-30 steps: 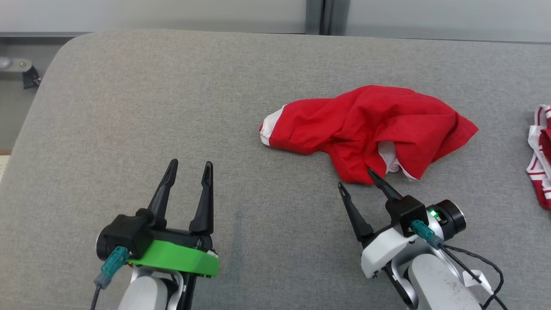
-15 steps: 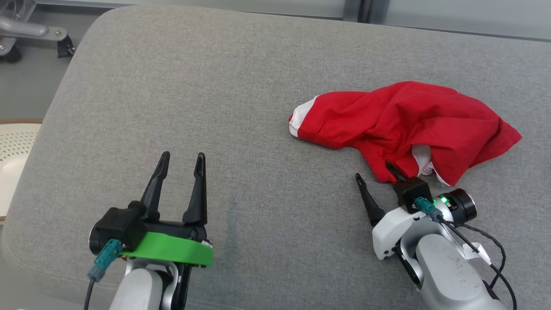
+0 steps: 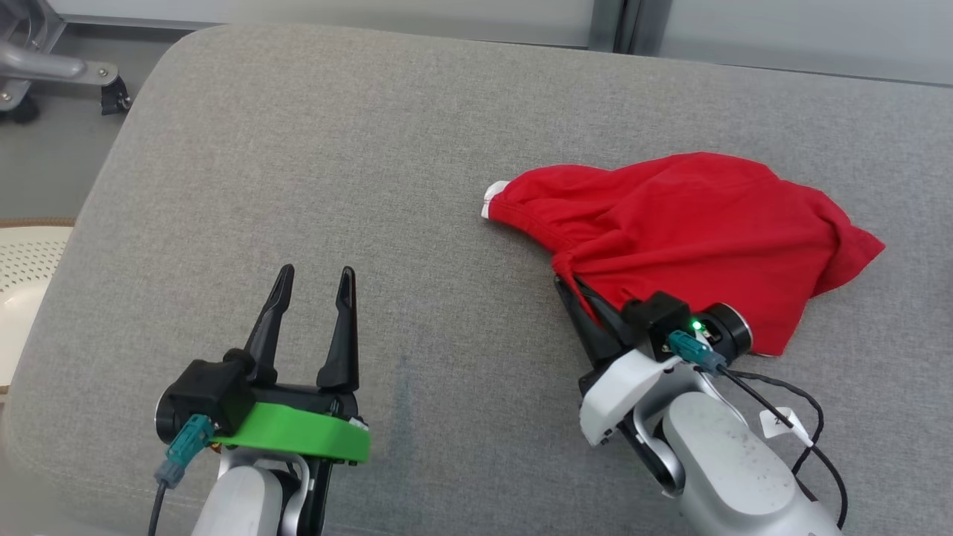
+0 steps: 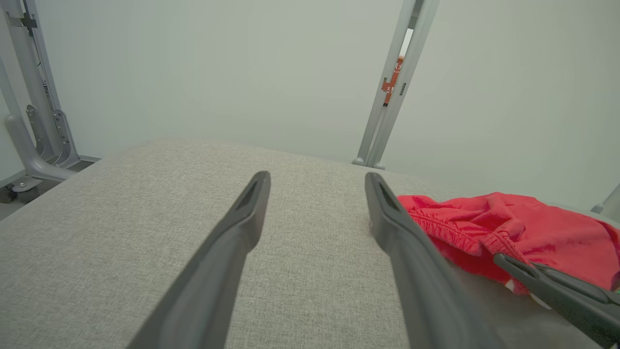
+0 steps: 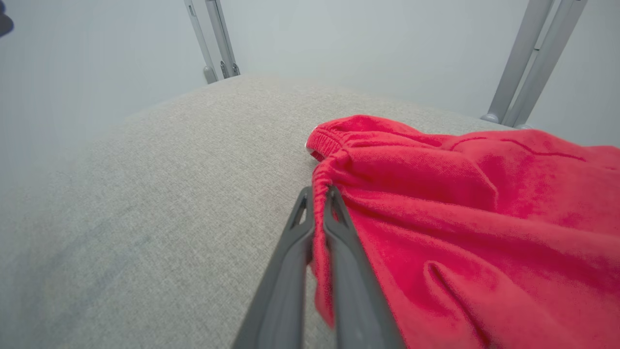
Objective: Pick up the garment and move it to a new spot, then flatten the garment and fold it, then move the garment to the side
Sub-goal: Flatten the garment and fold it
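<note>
The grey fabric-covered table bears a crumpled red cloth garment right of its middle. The right gripper, spread a second ago, has now clamped onto the garment's gathered near hem, so lifting can likely begin. The left gripper hangs spread and empty near the front edge.

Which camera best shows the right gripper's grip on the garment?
Right wrist view: the right gripper pinches the garment by its edge, close up. Head view shows it smaller, from above; left wrist view, side-on at its corner.
</note>
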